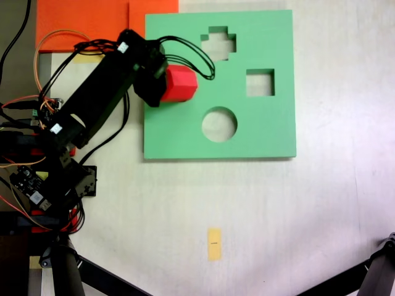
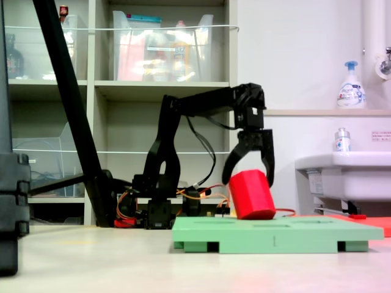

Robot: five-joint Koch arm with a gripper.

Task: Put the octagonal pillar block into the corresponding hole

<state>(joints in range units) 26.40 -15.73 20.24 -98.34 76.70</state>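
Observation:
The octagonal pillar block (image 1: 182, 83) (image 2: 252, 195) is bright red and leans tilted over the upper left part of the green foam board (image 1: 271, 132) (image 2: 275, 235). Its lower end is at the board's top surface. My gripper (image 1: 162, 83) (image 2: 249, 180) comes down from above, with its two black fingers (image 2: 269, 165) clasping the block's upper sides, shut on it. A cross-shaped cutout (image 1: 218, 43), a square cutout (image 1: 260, 82) and a round cutout (image 1: 219, 124) show in the first exterior view. The eight-sided hole is hidden under the block and gripper.
An orange sheet (image 1: 92, 21) lies beyond the board's top left corner. The arm's base with boards and wires (image 1: 43, 179) fills the first exterior view's left. A yellow tape strip (image 1: 214, 243) is on the table, with tripod legs (image 1: 92, 271) at the bottom. A sink (image 2: 342, 174) stands behind.

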